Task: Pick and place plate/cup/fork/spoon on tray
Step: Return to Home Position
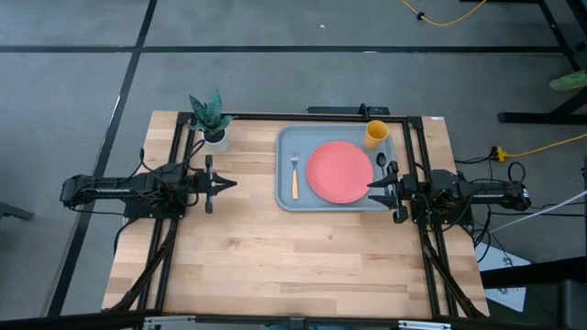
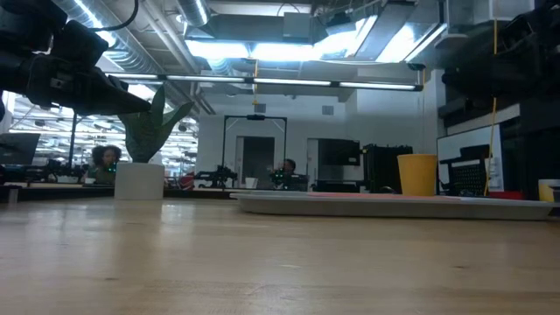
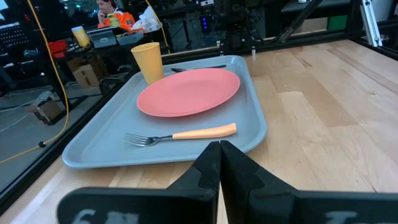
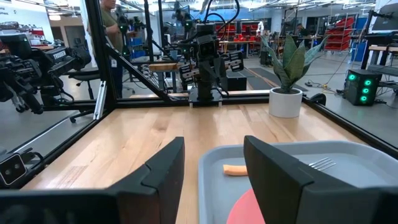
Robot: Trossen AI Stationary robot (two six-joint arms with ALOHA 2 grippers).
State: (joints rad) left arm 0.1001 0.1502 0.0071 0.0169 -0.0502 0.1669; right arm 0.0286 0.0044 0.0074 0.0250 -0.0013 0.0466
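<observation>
The round plate [image 1: 339, 171] is coral-pink, the rectangular tray [image 1: 286, 147] grey-blue, the cylindrical cup [image 1: 376, 134] yellow-orange. The metal fork [image 1: 294, 179] has silver tines and a light orange handle; the thin spoon [image 1: 382, 160] is dark.

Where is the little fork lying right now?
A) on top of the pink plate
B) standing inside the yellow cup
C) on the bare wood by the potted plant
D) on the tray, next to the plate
D: the fork lies flat on the tray, beside the plate and apart from it.
</observation>
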